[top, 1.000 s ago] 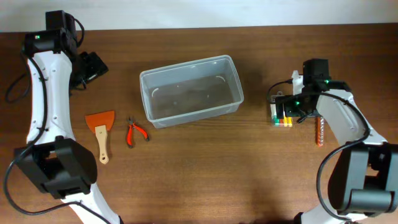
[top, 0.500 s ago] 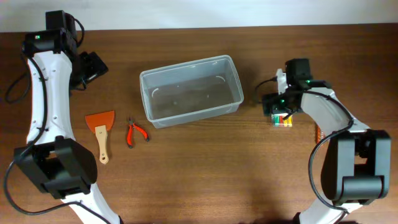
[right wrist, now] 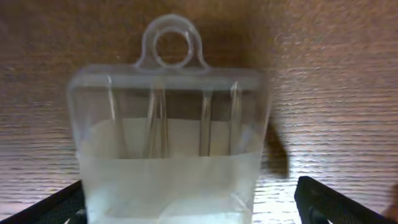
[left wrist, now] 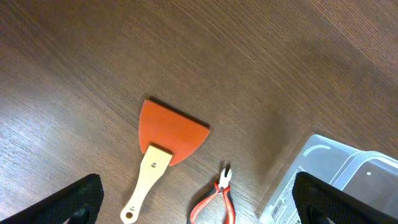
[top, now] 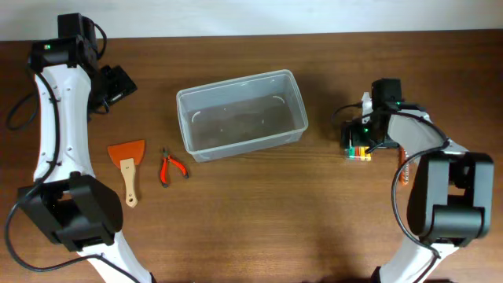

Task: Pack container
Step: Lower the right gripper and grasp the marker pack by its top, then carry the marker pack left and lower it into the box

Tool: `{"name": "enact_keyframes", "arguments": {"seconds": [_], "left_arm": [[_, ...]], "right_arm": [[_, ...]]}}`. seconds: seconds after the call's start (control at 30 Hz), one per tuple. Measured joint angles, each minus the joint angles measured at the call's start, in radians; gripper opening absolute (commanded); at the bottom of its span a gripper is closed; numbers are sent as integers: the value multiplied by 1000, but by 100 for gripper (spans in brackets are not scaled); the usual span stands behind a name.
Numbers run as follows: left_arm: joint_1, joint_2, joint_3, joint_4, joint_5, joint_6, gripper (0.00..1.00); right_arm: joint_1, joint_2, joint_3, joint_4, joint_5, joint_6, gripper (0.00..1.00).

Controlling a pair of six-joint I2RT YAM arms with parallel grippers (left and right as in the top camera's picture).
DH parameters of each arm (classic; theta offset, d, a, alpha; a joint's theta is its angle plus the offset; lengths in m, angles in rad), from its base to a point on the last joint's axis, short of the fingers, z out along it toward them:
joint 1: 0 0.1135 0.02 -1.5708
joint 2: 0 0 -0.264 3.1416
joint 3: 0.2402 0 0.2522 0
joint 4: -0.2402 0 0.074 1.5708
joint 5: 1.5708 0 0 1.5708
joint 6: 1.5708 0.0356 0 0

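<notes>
Nearest the robot's side of the table (top: 275,220), on the left, lies an orange scraper (top: 127,167) with a pale wooden handle, its blade pointing away. Red-handled pliers (top: 171,167) lie just beside it on the right, apart from it. On the right at about the same depth, a thin brown-orange stick (top: 404,173) lies partly hidden under the right arm; what it is cannot be told.

A little farther back, the right gripper (top: 361,141) hangs low over a small clear pack (right wrist: 171,137) with a hang hole at its top and coloured pieces inside. Its fingers (right wrist: 336,202) stand spread wide on either side of the pack, and the right one shows a gap to the pack's edge, so the pack is not clamped.

The container (top: 242,114) sits upright in the middle of the table, slightly askew, open side up. It is well apart from the pack and near the pliers. The left wrist view shows one rounded corner of it with a label on the wall.

Farthest back, at the left, the left gripper (top: 116,83) hovers above bare table, its fingers spread and holding nothing.
</notes>
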Motion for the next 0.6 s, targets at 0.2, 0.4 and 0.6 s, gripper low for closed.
{"name": "enact_keyframes", "arguments": {"seconds": [0.2,0.4,0.6], "left_arm": [[0,0,0,0,0,0,99],[0,0,0,0,0,0,99],[0,0,0,0,0,0,99]], "right_arm": [[0,11,0,-2,-10,2,81],[0,11,1,-6,-12,3,53],[0,10,16,-32,-12,6,42]]}}
